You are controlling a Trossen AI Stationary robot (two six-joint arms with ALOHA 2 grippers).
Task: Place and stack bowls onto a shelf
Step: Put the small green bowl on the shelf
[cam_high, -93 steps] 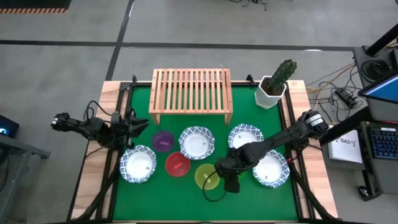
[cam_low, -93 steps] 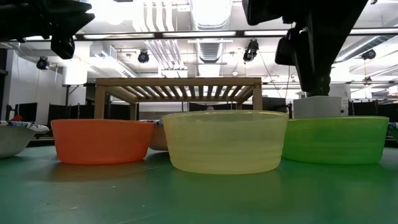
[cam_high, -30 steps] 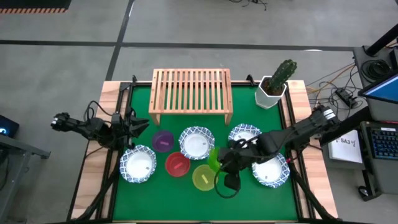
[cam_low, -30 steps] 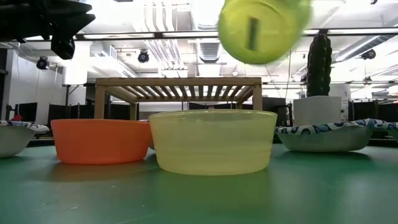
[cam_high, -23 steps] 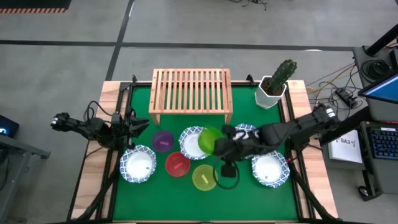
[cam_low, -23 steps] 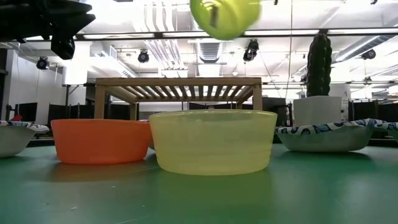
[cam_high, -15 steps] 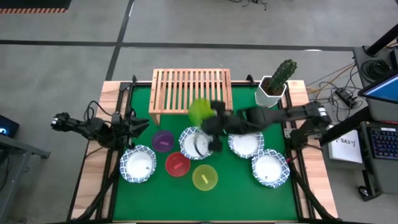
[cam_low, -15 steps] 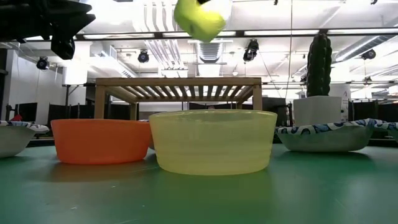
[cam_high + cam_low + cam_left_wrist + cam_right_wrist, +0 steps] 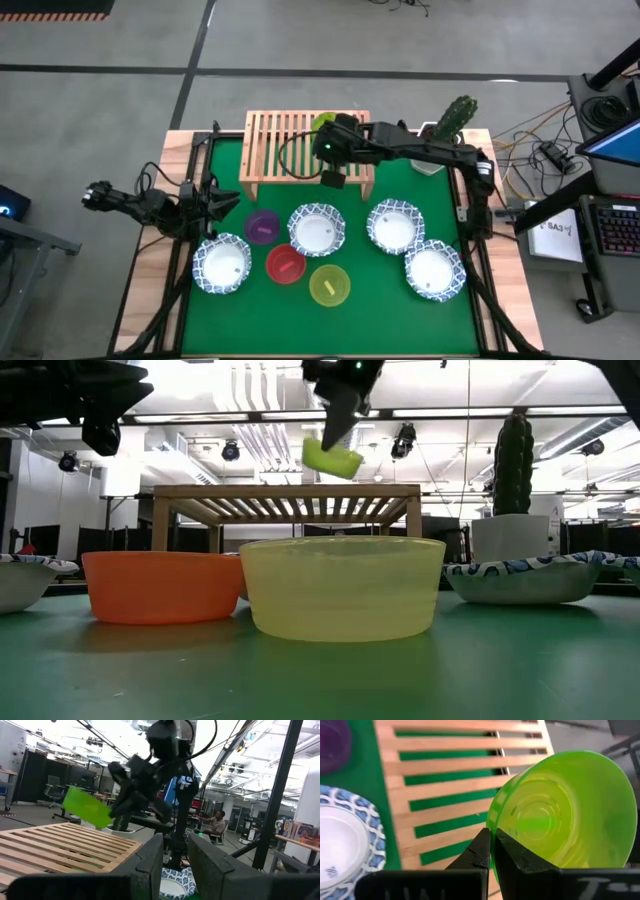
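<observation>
The green bowl (image 9: 322, 122) hangs tilted over the far right part of the light-wood shelf (image 9: 290, 150), with my right gripper (image 9: 492, 837) shut on it. The purple (image 9: 262, 227), red (image 9: 285, 263) and yellow (image 9: 331, 285) bowls stand on the green mat. So do several white bowls with blue rims, such as one at mid-table (image 9: 316, 229). My left gripper (image 9: 225, 200) waits at the table's left edge, open and holding nothing (image 9: 175, 845). My right gripper pinches the green bowl's rim (image 9: 496, 827), one finger inside the bowl and one outside. The arm reaches in from the table's right and the fingers slant down. The bowl (image 9: 332, 457) hangs tilted below them, clear of the shelf's slatted top.
A cactus in a white pot (image 9: 445, 135) stands at the far right, just beside the shelf's right end. Other white bowls sit at the left (image 9: 221, 263), right of middle (image 9: 394, 225) and near right (image 9: 434, 271). The shelf's left slats (image 9: 270, 140) are bare.
My right gripper has carried the green bowl from the mat, right of the yellow bowl, toward the far edge, up over the white bowls, until it hangs above the shelf. The bowl is now lifted and tilted. The gripper has shut on it.
</observation>
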